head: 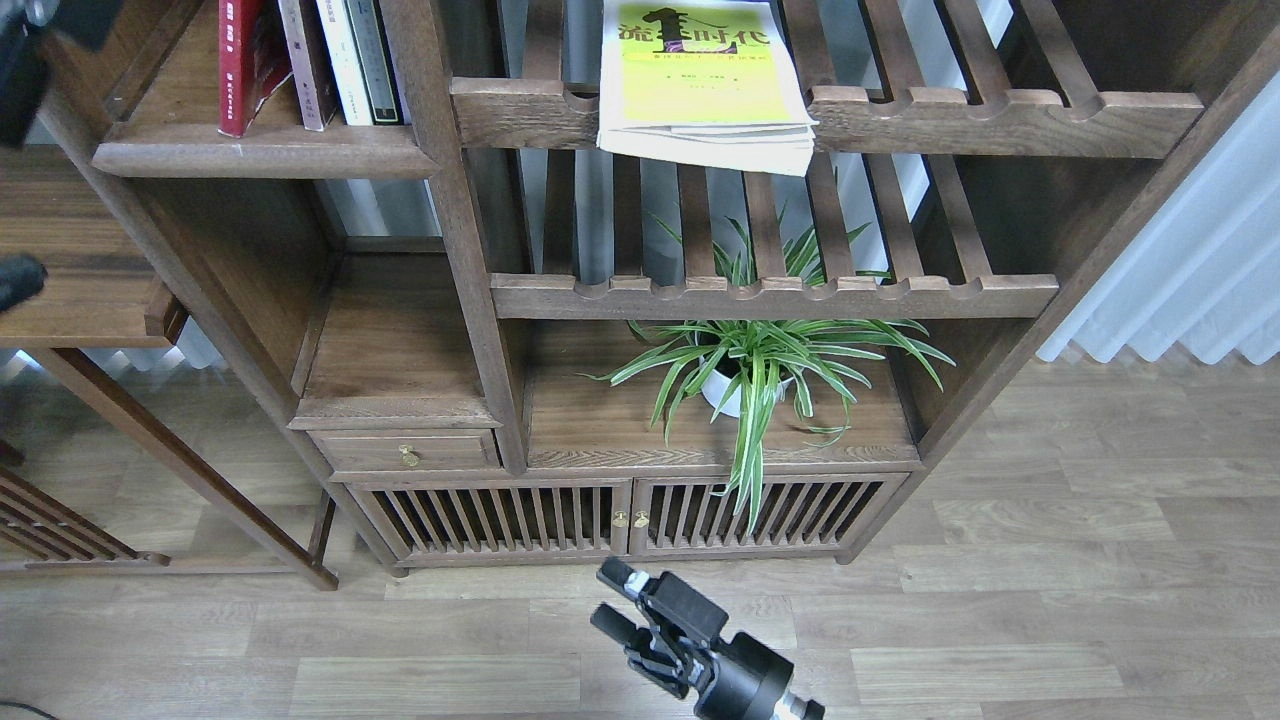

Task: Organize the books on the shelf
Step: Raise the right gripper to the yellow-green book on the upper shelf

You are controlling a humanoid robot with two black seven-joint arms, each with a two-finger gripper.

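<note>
A red book [238,62] stands leaning on the solid dark-brown shelf [262,157] at the top left, beside a pale brown spine [296,60]. The yellow-green book [697,75] with a black figure lies flat on the upper slatted rack [1000,112], its near edge hanging over the front rail. My right gripper [612,598] is low at the bottom centre, over the floor, with its fingers apart and empty. My left arm shows only as dark blurred parts [30,45] at the top left edge, left of the shelf. Its fingers cannot be told apart.
Thin white and dark-green volumes [358,60] stand right of the red book. A potted spider plant [745,365] sits on the lower board under a second slatted rack [770,295]. A cabinet with a drawer [405,450] and slatted doors is below. A side table [80,290] stands left, a curtain right.
</note>
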